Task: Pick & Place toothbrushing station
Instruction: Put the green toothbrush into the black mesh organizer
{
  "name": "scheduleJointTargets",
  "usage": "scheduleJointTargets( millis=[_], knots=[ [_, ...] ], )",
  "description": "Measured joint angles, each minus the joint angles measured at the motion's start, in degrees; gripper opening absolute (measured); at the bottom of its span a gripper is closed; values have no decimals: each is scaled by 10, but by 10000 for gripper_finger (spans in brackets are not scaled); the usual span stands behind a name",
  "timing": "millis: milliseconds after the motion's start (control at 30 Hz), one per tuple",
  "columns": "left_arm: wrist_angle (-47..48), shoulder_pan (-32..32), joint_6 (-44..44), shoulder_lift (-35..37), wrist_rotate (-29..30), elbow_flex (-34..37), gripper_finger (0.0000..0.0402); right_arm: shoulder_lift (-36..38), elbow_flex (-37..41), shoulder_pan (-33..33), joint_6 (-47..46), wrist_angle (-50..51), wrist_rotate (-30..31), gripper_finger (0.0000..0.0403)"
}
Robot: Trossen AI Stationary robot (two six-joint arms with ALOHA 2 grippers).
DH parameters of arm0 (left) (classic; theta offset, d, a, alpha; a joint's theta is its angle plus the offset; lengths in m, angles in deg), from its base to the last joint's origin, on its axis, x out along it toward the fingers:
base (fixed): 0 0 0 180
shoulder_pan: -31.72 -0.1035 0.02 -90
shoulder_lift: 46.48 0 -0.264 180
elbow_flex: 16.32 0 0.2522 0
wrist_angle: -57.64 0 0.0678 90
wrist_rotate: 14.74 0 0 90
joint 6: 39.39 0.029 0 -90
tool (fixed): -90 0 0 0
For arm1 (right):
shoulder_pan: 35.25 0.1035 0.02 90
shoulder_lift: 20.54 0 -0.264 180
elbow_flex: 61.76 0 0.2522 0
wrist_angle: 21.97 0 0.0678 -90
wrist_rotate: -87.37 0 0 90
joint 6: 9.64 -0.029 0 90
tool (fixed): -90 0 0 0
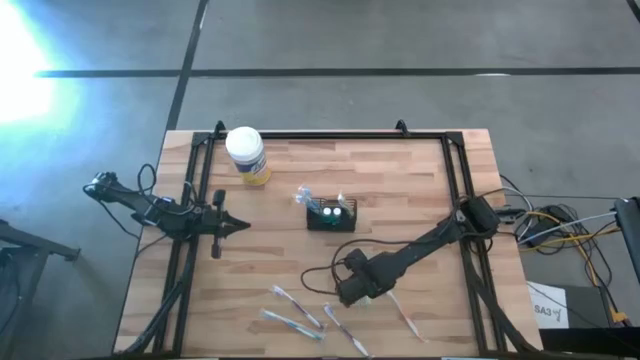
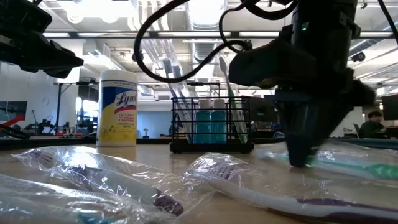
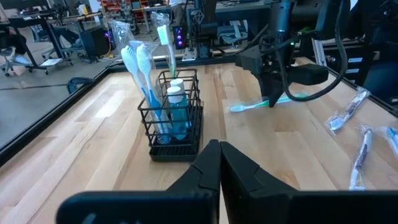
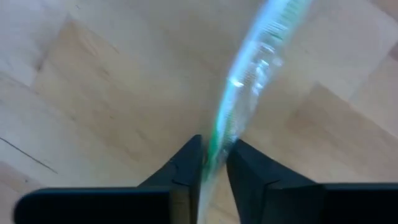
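Observation:
The toothbrushing station [image 1: 331,214], a small black wire rack with toothbrushes and two blue bottles standing in it, sits on its base mid-table; the low view [image 2: 211,127] and the left wrist view [image 3: 174,118] show it too. Near-right of it, my right gripper [image 1: 352,295] points down, shut on a wrapped green toothbrush [image 3: 292,97] that lies on the wood. My left gripper [image 1: 235,226] is shut and holds nothing, level above the table's left part, pointing at the station. My right gripper pinches the wrapped green toothbrush's handle [image 4: 219,144] between its two fingers, one on each long side. The fingers [image 3: 272,93] come from above, pointing almost straight down. The toothbrush still lies flat on the table, its ends reaching out past the fingers on both sides [image 2: 357,167].
A white-lidded yellow wipes jar [image 1: 247,155] stands at the far left. Several wrapped toothbrushes [image 1: 297,308] lie along the near edge, one more [image 1: 405,312] to the right of my right gripper. Black rails [image 1: 460,180] frame the tabletop. Cables [image 1: 560,225] hang off the right side.

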Motion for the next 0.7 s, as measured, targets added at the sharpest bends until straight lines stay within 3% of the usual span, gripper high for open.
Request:
scheduleJointTargets(
  millis=[133,433,700],
  knots=[
    [3,0,-6,0,0,0,7,3,-6,2,22,-3,82,19],
    [3,0,-18,0,0,0,14,52,-57,27,99,-4,228,15],
    [4,0,-19,0,2,0,6,170,-45,109,171,-12,569,14]
  ],
)
